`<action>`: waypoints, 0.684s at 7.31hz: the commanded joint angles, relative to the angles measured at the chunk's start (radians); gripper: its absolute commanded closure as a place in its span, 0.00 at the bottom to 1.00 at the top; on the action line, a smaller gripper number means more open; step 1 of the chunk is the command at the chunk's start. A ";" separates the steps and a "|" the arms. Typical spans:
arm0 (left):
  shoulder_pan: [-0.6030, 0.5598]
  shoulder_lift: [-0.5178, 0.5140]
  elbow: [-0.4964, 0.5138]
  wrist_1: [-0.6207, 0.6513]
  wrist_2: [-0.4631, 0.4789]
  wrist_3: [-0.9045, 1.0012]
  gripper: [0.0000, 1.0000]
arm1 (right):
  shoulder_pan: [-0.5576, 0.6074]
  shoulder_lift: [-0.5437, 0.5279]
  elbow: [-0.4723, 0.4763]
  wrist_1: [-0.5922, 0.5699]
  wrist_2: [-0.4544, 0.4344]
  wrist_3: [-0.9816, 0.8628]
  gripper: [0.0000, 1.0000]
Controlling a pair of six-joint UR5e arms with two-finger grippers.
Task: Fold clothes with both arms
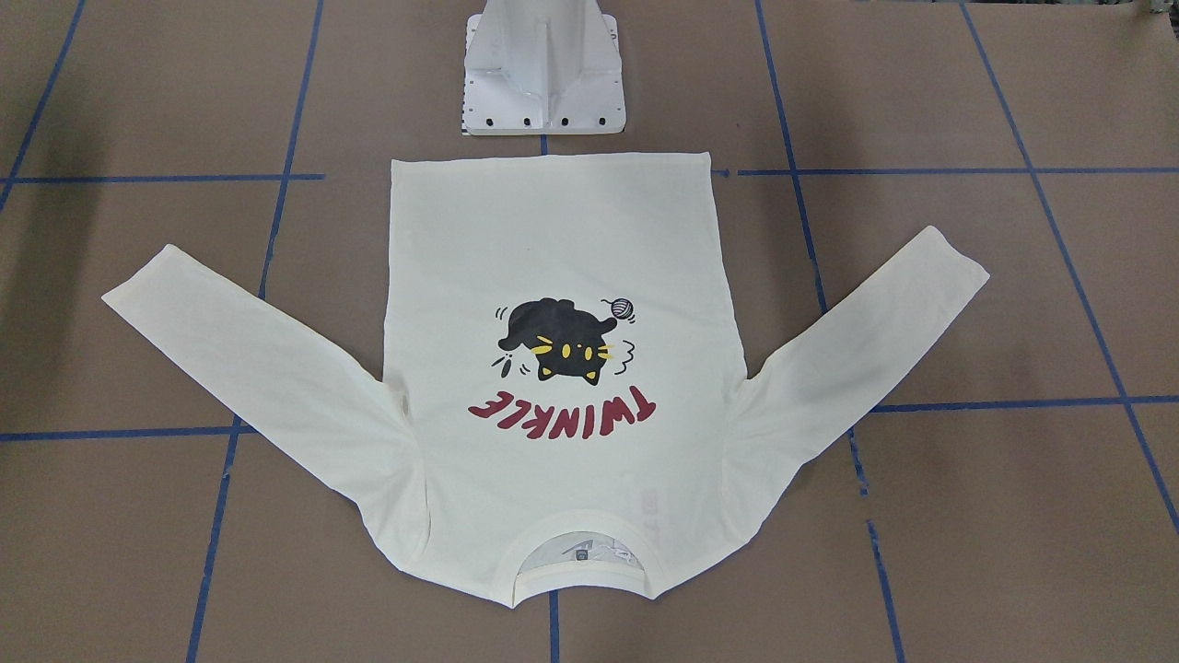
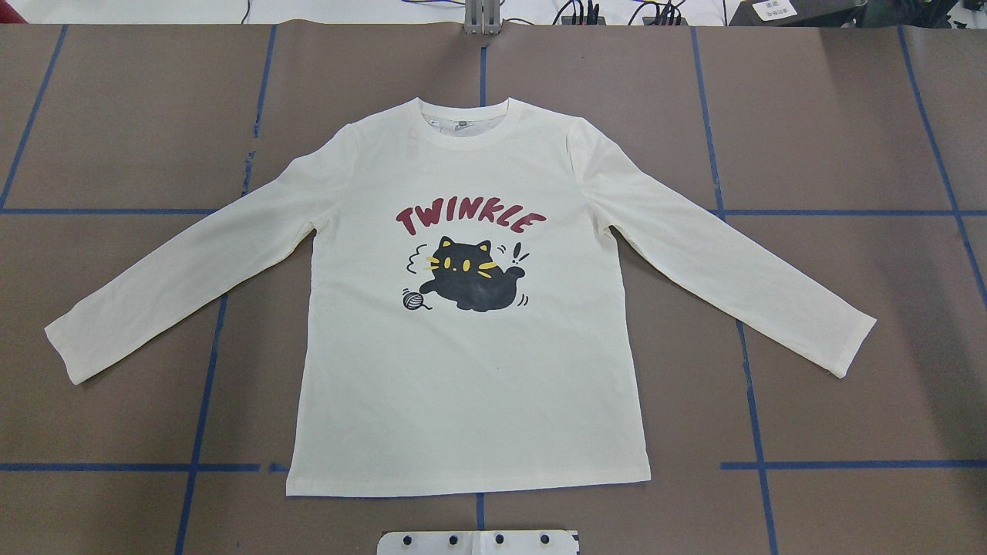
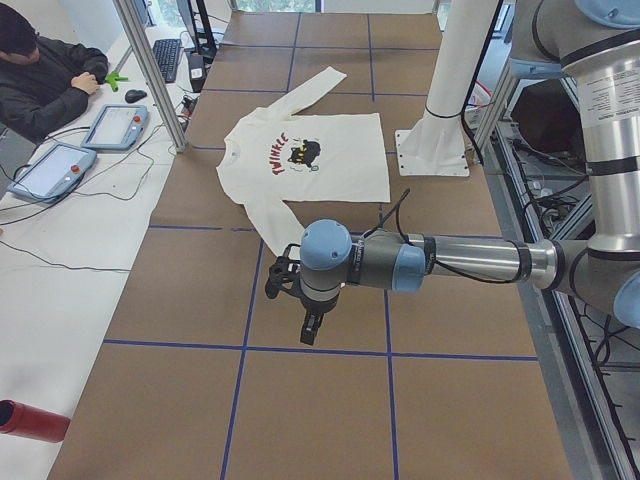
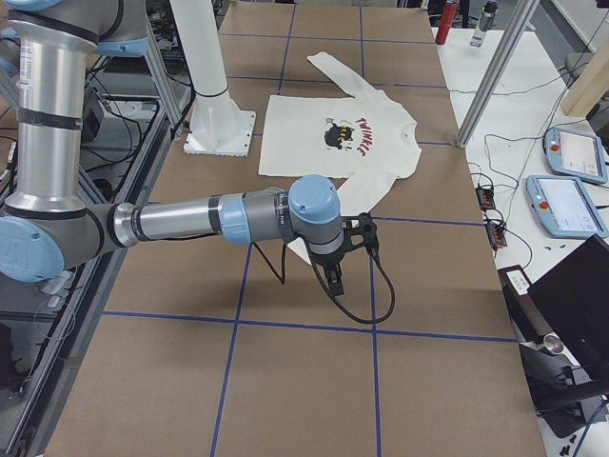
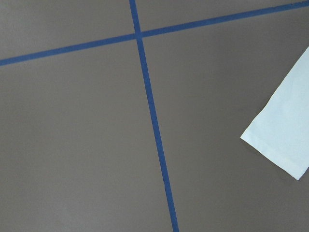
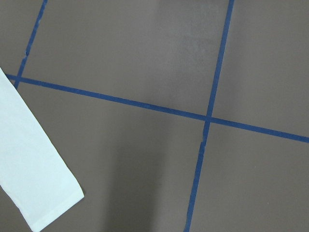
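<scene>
The clothes are one cream long-sleeved T-shirt [image 2: 470, 370] lying flat, print up, with the black cat and red "TWINKLE" showing; it also shows across the table [image 1: 553, 239]. Both sleeves spread outward. My left gripper [image 3: 310, 330] hangs above bare table beyond the end of the shirt's sleeve [image 3: 275, 225]. That sleeve's cuff [image 5: 285, 140] shows in the left wrist view. My right gripper [image 4: 335, 281] hovers likewise past the other sleeve, whose cuff [image 6: 34, 179] shows in the right wrist view. I cannot tell whether either gripper is open or shut. Neither touches the shirt.
The white pedestal base [image 1: 543, 69] stands just behind the shirt's hem. Blue tape lines [image 2: 752, 416] grid the brown table. A person [image 3: 45, 75] sits at a side bench with teach pendants [image 3: 115, 125]. Aluminium posts [image 3: 150, 70] stand at the table's far edge.
</scene>
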 commanded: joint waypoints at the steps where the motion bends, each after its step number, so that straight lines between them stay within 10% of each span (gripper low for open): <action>1: -0.002 -0.096 0.062 -0.318 0.005 -0.004 0.00 | 0.000 0.017 -0.040 0.054 0.004 0.020 0.00; 5: -0.002 -0.111 0.063 -0.387 -0.002 -0.004 0.00 | -0.058 -0.031 -0.028 0.306 0.029 0.288 0.00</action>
